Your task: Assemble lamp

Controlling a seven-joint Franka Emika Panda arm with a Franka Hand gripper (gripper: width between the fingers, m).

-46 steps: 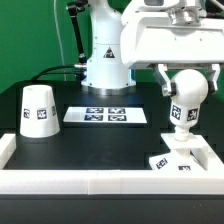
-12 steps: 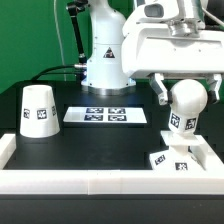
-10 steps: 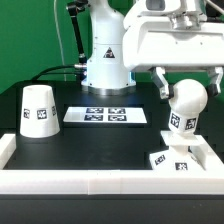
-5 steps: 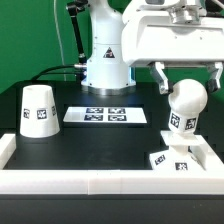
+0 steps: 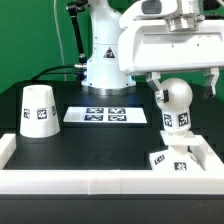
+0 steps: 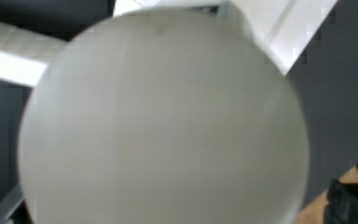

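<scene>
The jaws are hanging spread wide around the bulb (image 5: pixel 173 98), not clamping it, and it is sitting much nearer one finger (image 5: pixel 158 91) than the other. The bulb is standing on the base (image 5: pixel 178 161) by the table's near corner on the exterior view's right, seemingly leaning a little. If they close off-centre like this, I reckon they are risking toppling the bulb or dragging the base askew.

No words, brands or numbers can be read. Only black-and-white square tags (image 5: pixel 41 113) show: three on the shade (image 5: pixel 36 95), two on the bulb (image 5: pixel 173 96), others on the base (image 5: pixel 178 160) and marker board (image 5: pixel 138 117).
</scene>
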